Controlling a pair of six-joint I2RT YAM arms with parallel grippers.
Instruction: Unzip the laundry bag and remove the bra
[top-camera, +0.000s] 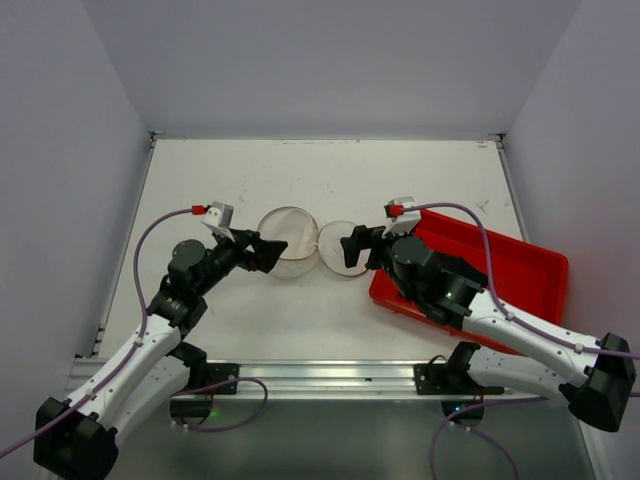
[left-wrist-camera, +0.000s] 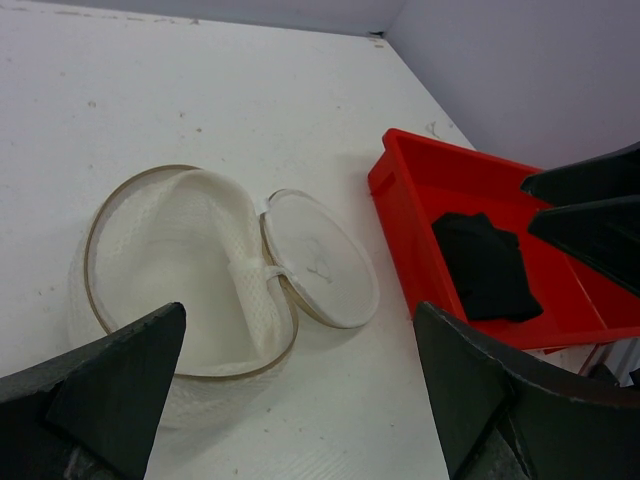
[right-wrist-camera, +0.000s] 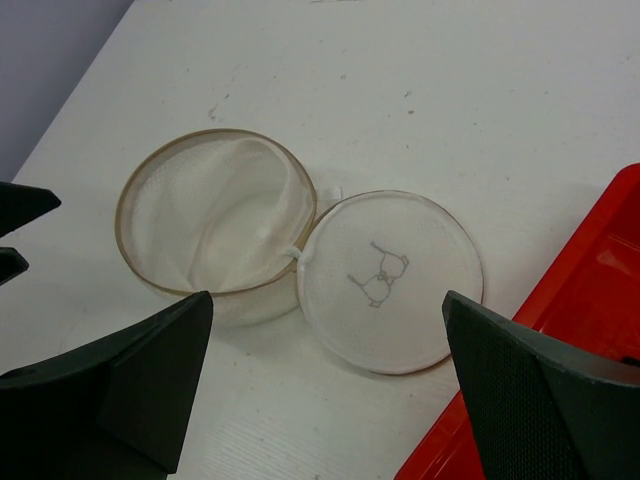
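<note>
The laundry bag (top-camera: 287, 243) lies open on the white table, its deep mesh half on the left and its flat lid (top-camera: 338, 247) hinged to the right. The deep half looks empty in the left wrist view (left-wrist-camera: 170, 260) and the right wrist view (right-wrist-camera: 215, 215). A black bra (left-wrist-camera: 487, 265) lies in the red tray (left-wrist-camera: 400, 200). My left gripper (top-camera: 272, 252) is open and empty at the bag's left edge (left-wrist-camera: 300, 400). My right gripper (top-camera: 350, 247) is open and empty over the right part of the lid (right-wrist-camera: 330, 370).
The red tray (top-camera: 520, 270) sits at the right of the table, partly under my right arm, with its corner close to the lid (right-wrist-camera: 590, 300). Grey walls close in the table at the back and both sides.
</note>
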